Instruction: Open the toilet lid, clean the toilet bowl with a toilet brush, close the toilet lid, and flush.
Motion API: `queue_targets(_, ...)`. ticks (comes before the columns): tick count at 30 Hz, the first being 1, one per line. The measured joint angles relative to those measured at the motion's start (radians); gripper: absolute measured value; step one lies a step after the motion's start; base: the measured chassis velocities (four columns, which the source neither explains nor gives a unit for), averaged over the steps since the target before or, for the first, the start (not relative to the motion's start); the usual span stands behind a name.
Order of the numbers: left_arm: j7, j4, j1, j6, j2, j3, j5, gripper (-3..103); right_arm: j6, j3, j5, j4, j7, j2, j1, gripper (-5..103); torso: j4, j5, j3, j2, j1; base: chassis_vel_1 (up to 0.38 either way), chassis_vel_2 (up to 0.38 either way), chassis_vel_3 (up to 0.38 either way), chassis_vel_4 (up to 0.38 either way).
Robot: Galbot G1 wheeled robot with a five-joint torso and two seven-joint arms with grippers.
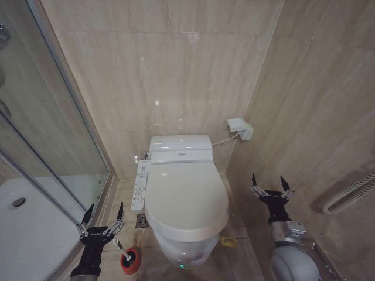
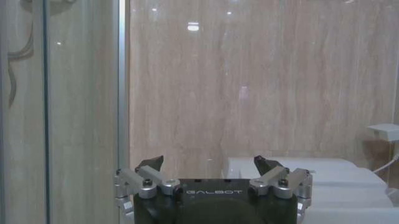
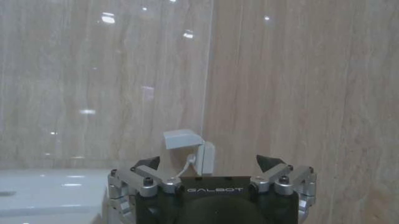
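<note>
Toilet lid [image 1: 186, 190] is down flat over the toilet bowl [image 1: 181, 250], dead center in the head view. Left end effector [image 1: 102, 219] hangs at about 9 o'clock from the bowl's front, fingers spread wide, holding nothing. The toilet brush [image 1: 130, 259] sits on the floor just at its 4 o'clock, not touching. Right end effector [image 1: 270, 186] is wide open and empty too, off at the lid's 3 o'clock near the wall.

Toilet lid [image 1: 186, 193] down on toilet bowl [image 1: 183, 250] at back wall, toilet brush [image 1: 130, 259] on floor to its left, shower tray [image 1: 29, 234] further left, wall box [image 1: 239, 128] behind-right
</note>
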Motion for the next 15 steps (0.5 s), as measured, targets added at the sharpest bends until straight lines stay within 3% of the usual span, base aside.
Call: queue_targets(15, 0.0, 0.0, 0.0, 0.0, 0.0, 0.0, 0.0, 98, 0.0, -0.006, 0.016, 0.016, -0.006, 0.014, -0.005, 100, 0.0, 0.0, 0.0, 0.0, 0.0, 0.0, 0.0, 0.0, 0.0)
